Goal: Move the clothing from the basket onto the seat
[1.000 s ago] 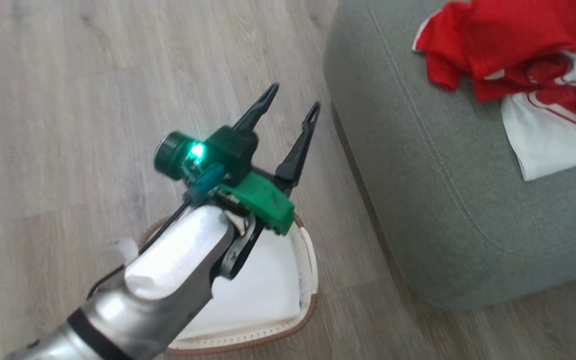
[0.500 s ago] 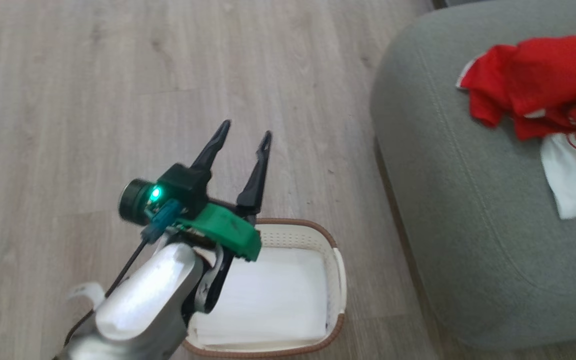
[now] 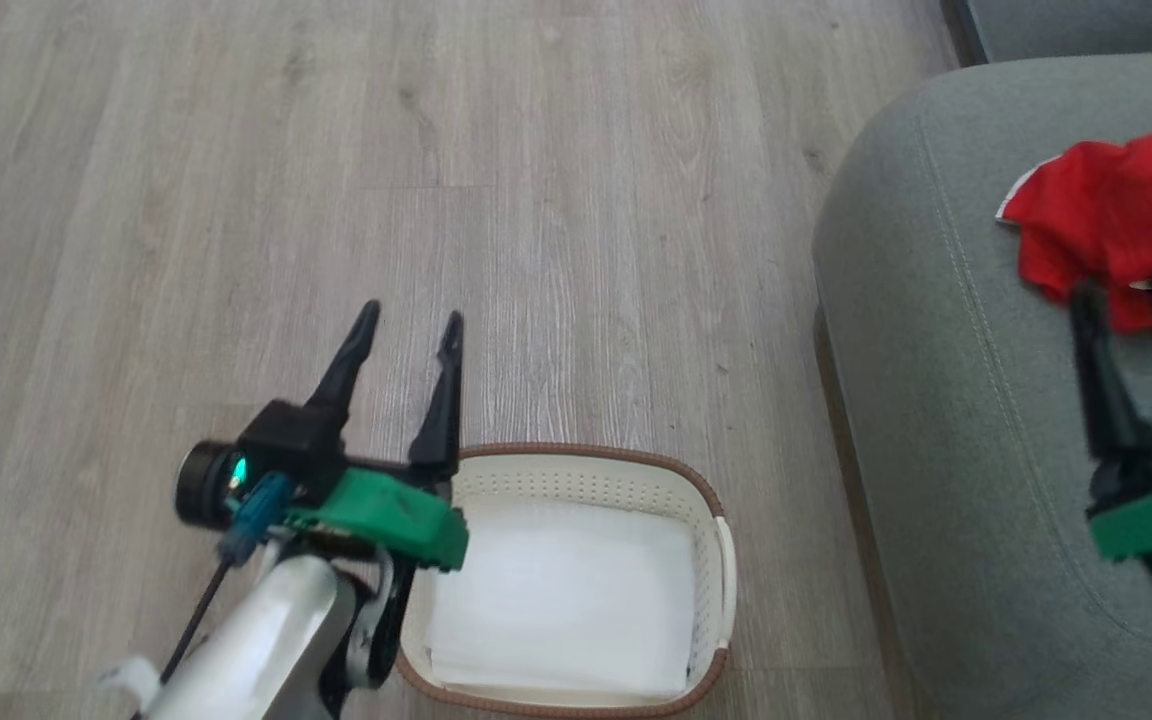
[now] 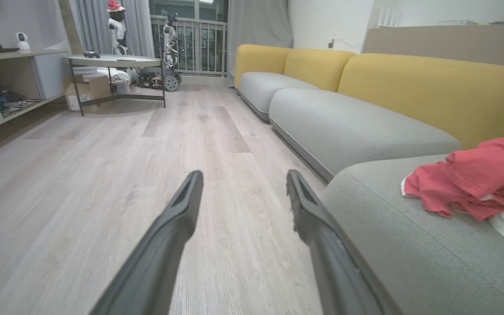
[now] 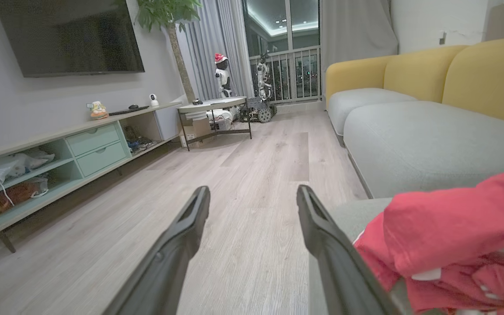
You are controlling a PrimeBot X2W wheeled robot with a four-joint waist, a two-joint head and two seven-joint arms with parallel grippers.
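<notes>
The red clothing (image 3: 1121, 215) lies bunched on the grey-green seat (image 3: 946, 400) at the right; both garments show as a red heap (image 4: 475, 179) with a white striped part in the left wrist view, and as red folds (image 5: 449, 236) close below the right wrist. The white basket (image 3: 716, 560) with its brown rim stands on the floor beside the seat, holding just a flat white sheet (image 3: 561, 605). My left gripper (image 3: 410, 318) hovers open over the floor at the basket's far left edge. My right gripper (image 3: 1124, 287) is open above the seat, near the clothing.
Wood floor (image 3: 436, 150) spreads to the left and beyond. More grey cushions with yellow backs (image 4: 431, 83) continue behind the seat. A round table (image 4: 112, 61), a low TV shelf unit (image 5: 59, 148) and parked robots by the window stand far off.
The head camera has swung left and up, so seat and clothing slid to the right edge and the basket shows in full. My right gripper has come into view over the seat.
</notes>
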